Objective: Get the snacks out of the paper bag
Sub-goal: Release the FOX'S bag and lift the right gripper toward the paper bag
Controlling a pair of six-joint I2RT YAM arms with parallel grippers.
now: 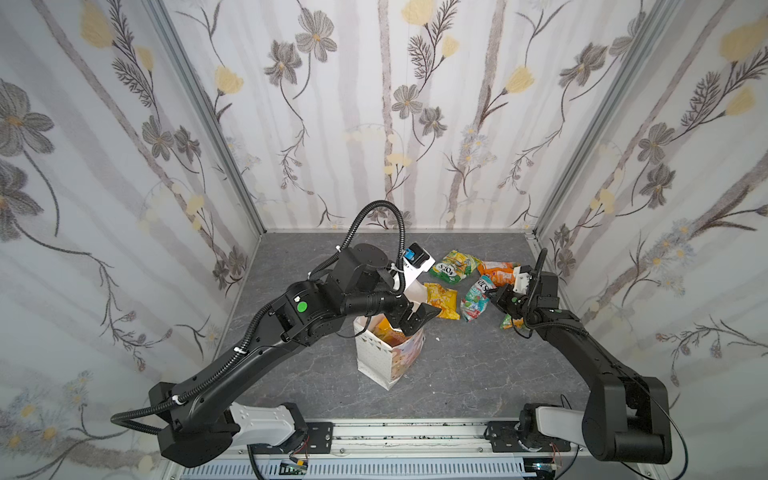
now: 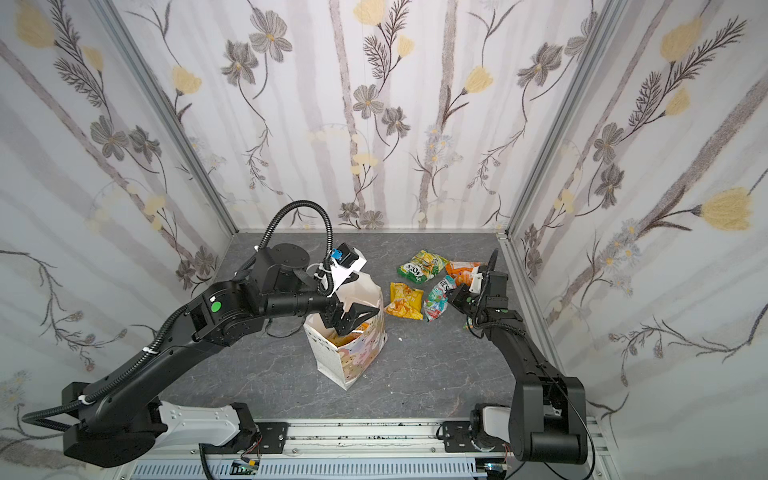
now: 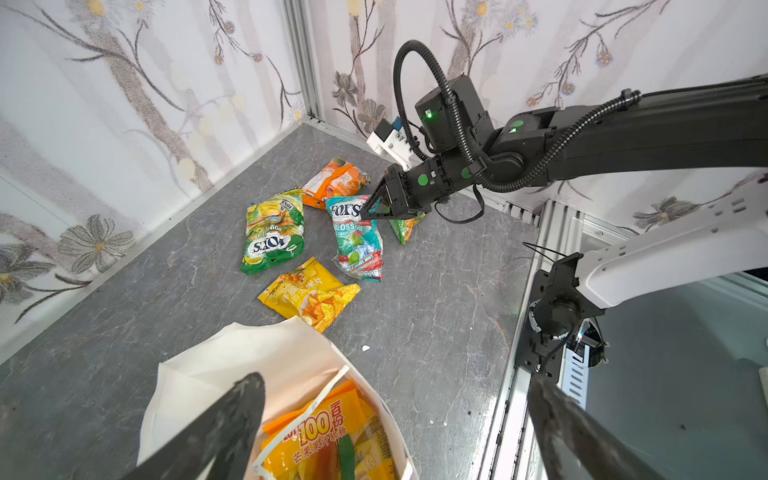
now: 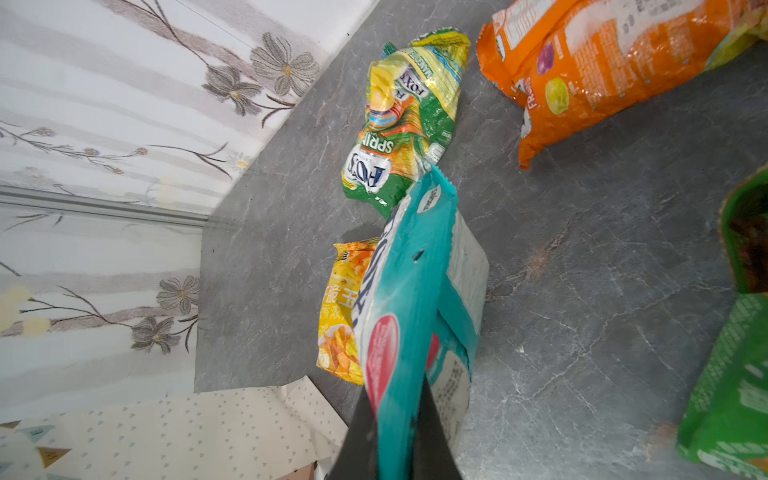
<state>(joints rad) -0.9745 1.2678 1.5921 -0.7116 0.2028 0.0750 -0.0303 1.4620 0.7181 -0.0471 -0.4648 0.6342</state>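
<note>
The white paper bag [image 1: 386, 357] [image 2: 353, 357] stands upright at the table's middle, mouth open. Inside it lies an orange-yellow mango packet [image 3: 324, 432] under a white cord handle [image 3: 328, 395]. My left gripper [image 1: 419, 320] [image 3: 395, 382] hangs open just over the bag's mouth, holding nothing. My right gripper [image 1: 492, 295] [image 4: 395, 424] is shut on one end of the white-teal FOX'S packet [image 3: 357, 241] [image 4: 411, 291], behind and right of the bag. Around it on the table lie a green-yellow packet [image 1: 453, 266], an orange packet [image 1: 496, 270], a yellow packet [image 1: 442, 299] and a green-orange packet [image 3: 405, 226].
Wallpapered walls [image 1: 124, 166] close in the grey table [image 1: 457, 374] at the left, back and right. A metal rail [image 1: 395, 436] with both arm bases runs along the front edge. A small white scrap [image 3: 365, 348] lies right of the bag.
</note>
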